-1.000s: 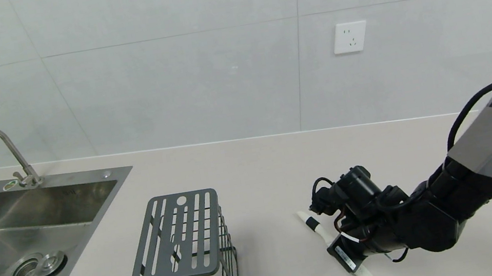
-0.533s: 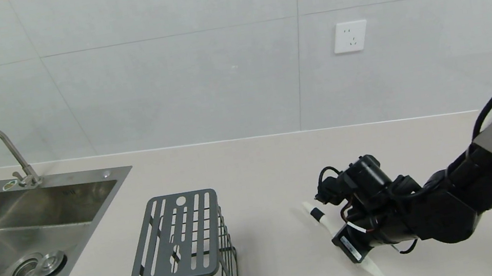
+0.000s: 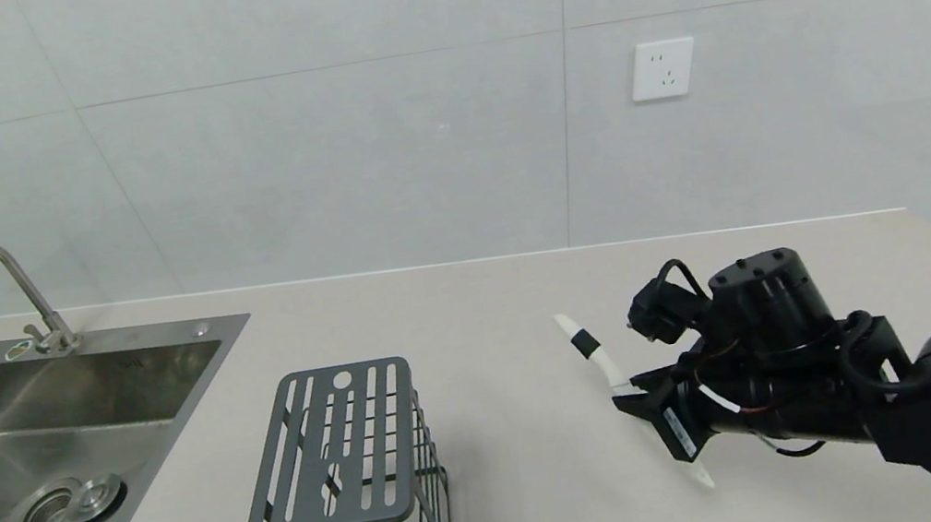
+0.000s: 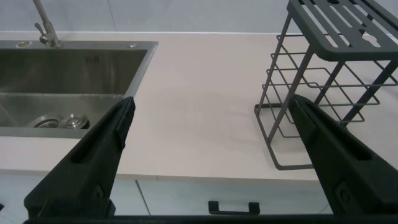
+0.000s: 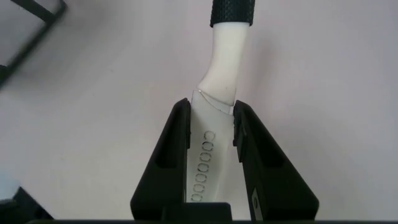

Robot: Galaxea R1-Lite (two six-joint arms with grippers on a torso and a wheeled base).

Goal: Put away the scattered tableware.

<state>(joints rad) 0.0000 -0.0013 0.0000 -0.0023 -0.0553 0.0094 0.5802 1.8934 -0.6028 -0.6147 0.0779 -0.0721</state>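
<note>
the right gripper [image 3: 633, 391] is clamping a white knife [image 3: 595, 360] by its oval-marked blade, tilted just above the desk [image 3: 483, 314], right of the slotted knife rack [image 3: 337, 449]; the left gripper [image 4: 211, 102] is hanging open. the narrow pinch is risking the blade pivoting or slipping out.

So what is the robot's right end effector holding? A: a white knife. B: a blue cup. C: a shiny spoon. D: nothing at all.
A: the right end effector is shut on the white knife, with one finger on each side of its blade.
</note>
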